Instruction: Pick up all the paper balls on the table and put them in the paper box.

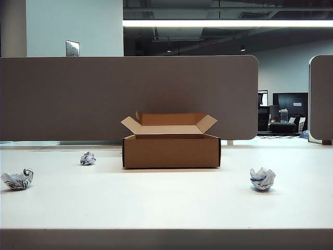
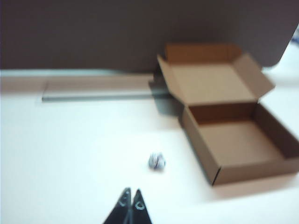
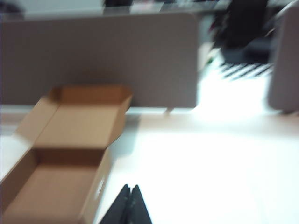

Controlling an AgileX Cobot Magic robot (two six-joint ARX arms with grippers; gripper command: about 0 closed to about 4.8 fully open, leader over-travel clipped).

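Three paper balls lie on the white table [image 1: 166,203]: one at the far left [image 1: 17,179], one left of the box [image 1: 88,158], one at the right [image 1: 262,178]. The open brown paper box [image 1: 171,150] stands in the middle, empty inside. Neither gripper shows in the exterior view. My left gripper [image 2: 131,192] is shut and empty, hovering short of a paper ball [image 2: 157,161] with the paper box [image 2: 236,140] off to its side. My right gripper [image 3: 130,187] is shut and empty too, high above the table, short of the paper box [image 3: 56,186] and to its right; no ball shows in its blurred view.
A grey divider panel [image 1: 125,96] runs behind the box, with a second panel [image 1: 321,99] at the far right. The table's pale front edge [image 1: 166,238] crosses the bottom of the exterior view.
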